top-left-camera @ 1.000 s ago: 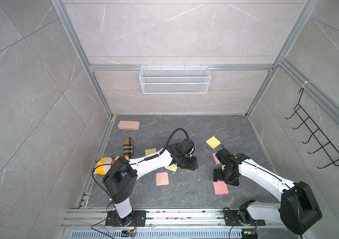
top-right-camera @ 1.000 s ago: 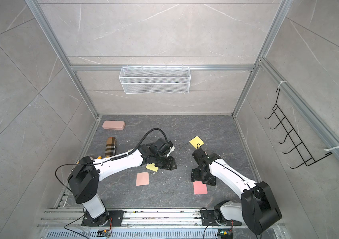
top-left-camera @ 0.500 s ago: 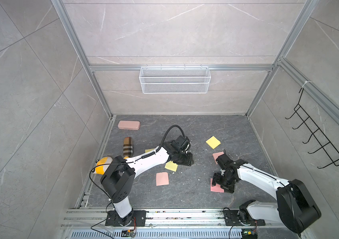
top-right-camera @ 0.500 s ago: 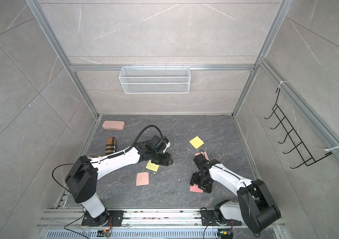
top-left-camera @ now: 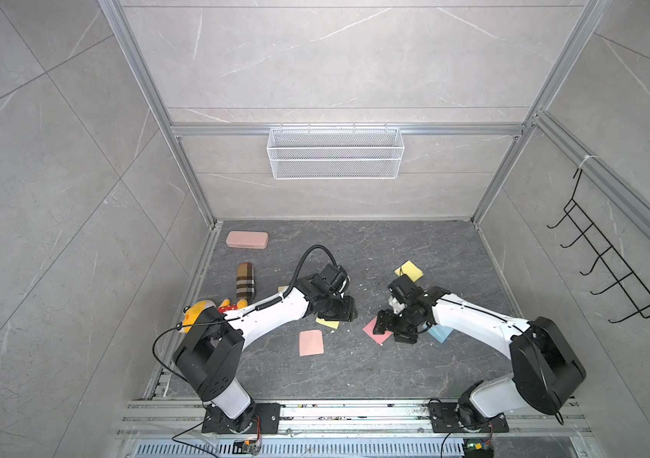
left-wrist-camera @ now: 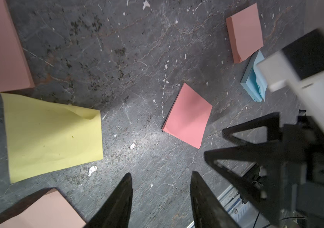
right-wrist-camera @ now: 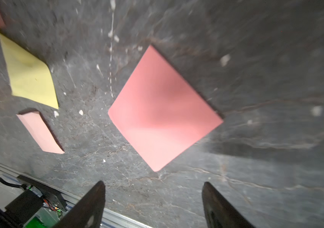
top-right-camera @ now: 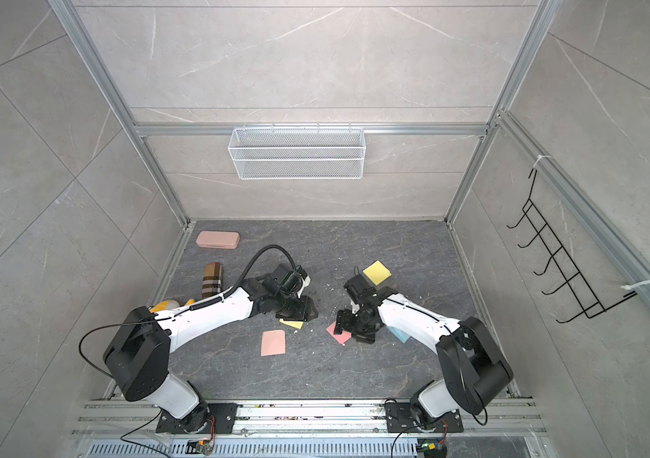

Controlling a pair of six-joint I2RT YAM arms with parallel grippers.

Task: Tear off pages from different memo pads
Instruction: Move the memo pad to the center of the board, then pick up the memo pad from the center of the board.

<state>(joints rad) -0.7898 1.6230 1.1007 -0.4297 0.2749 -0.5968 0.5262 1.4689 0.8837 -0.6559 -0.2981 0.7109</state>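
A pink page [top-left-camera: 375,332] [right-wrist-camera: 163,110] lies flat on the dark floor, mid-table. My right gripper [top-left-camera: 390,329] [right-wrist-camera: 154,183] hovers open at its near edge, nothing between the fingers. A light blue memo pad [top-left-camera: 441,334] [left-wrist-camera: 254,79] lies beside the right arm. A creased yellow page [top-left-camera: 328,323] [left-wrist-camera: 52,134] sits partly under my left gripper [top-left-camera: 345,313] [left-wrist-camera: 160,177], which is open and empty over bare floor. A pink memo pad [top-left-camera: 310,343] [right-wrist-camera: 40,132] lies toward the front. Another pink memo pad [left-wrist-camera: 244,33] shows by the blue one. A yellow square [top-left-camera: 408,271] lies further back.
A pink rounded case [top-left-camera: 247,240] lies at the back left, with a plaid pouch [top-left-camera: 245,280] and a yellow toy [top-left-camera: 196,311] along the left wall. A wire basket [top-left-camera: 335,152] hangs on the back wall. The front rail [top-left-camera: 335,412] runs below both arm bases.
My right gripper swung left across the floor, and the pink page now lies further left and back. The blue pad has come into view. My left gripper drifted slightly left.
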